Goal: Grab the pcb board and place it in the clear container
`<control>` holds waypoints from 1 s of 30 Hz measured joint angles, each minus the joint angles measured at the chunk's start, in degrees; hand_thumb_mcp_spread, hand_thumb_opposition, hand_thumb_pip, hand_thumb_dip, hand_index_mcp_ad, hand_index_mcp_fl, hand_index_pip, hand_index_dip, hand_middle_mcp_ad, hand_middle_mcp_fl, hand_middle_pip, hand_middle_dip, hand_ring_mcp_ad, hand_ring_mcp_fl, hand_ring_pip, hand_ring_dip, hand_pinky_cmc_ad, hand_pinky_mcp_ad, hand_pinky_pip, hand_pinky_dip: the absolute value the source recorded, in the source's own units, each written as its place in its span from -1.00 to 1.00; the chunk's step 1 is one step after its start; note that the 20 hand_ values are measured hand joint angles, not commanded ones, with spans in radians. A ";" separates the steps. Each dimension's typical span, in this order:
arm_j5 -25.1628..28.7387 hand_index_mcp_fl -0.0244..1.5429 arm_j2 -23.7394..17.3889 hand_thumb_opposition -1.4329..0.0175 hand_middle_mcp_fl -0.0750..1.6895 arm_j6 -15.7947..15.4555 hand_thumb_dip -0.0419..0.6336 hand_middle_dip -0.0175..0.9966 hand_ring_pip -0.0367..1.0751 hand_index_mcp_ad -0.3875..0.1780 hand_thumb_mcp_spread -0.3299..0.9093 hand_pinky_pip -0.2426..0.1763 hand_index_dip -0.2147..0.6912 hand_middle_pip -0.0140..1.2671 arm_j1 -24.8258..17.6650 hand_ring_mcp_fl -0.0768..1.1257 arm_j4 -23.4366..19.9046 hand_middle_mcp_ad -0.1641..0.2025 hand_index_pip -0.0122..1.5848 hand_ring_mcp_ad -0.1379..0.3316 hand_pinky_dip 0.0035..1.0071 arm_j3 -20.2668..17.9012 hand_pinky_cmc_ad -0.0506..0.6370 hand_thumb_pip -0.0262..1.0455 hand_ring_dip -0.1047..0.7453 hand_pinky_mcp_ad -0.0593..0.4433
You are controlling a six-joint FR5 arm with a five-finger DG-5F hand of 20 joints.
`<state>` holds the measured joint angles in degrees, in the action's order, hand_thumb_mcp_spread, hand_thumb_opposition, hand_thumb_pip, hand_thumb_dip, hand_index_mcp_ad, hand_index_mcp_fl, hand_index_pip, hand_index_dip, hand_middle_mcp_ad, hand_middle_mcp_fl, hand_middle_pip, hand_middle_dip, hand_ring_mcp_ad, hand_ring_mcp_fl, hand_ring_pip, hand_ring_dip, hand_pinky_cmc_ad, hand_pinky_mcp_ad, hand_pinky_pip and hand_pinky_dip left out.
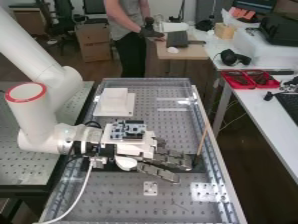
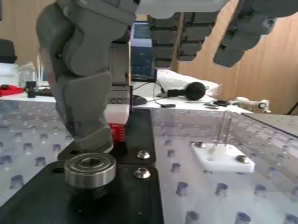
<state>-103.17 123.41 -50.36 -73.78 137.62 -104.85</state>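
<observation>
In the high view a board (image 1: 128,129), not surely the pcb, shows over the hand (image 1: 138,149); its fingers (image 1: 174,160) extend toward four o'clock, spread, visibly gripping a thin wooden handle at the tips; at eleven o'clock, a white block (image 1: 114,95) sits on the worktop (image 1: 110,192)

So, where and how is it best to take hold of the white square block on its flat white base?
The hand would best come from above and pinch opposite sides of the block: it rises above its wider base, and its walls look flat.
</observation>
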 joint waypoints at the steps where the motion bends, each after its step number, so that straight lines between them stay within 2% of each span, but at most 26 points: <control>1: -0.01 -0.72 0.02 -0.17 -0.89 0.00 -0.18 -0.66 -0.77 -0.43 0.57 -0.20 0.01 -0.74 0.01 -0.87 0.00 0.35 0.90 -0.13 -0.65 0.02 0.07 -0.21 -0.68 0.01; 10: -0.62 -0.68 0.53 -0.16 -0.89 -0.42 -0.18 -0.66 -0.77 -0.43 0.57 -0.20 0.01 -0.74 0.32 -0.87 0.55 0.35 0.93 -0.13 -0.65 0.95 0.07 -0.20 -0.68 0.01; 13: -0.83 -0.60 0.54 -0.17 -0.89 -0.54 -0.18 -0.66 -0.77 -0.41 0.61 -0.20 -0.01 -0.74 0.42 -0.87 0.60 0.35 0.95 -0.13 -0.65 1.08 0.07 -0.09 -0.68 0.01; 17: -1.24 -0.50 0.54 -0.17 -0.89 -0.63 -0.17 -0.66 -0.77 -0.41 0.63 -0.20 -0.01 -0.74 0.59 -0.87 0.45 0.35 0.93 -0.14 -0.65 1.17 0.07 -0.10 -0.68 0.01; 30: -1.40 -0.42 0.49 -0.17 -0.86 0.20 -0.17 -0.66 -0.78 -0.40 0.67 -0.20 -0.11 -0.74 0.41 -0.87 -0.24 0.35 0.88 -0.11 -0.65 0.83 0.07 -0.14 -0.67 0.01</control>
<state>-104.57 123.90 -50.17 -73.37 137.38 -104.01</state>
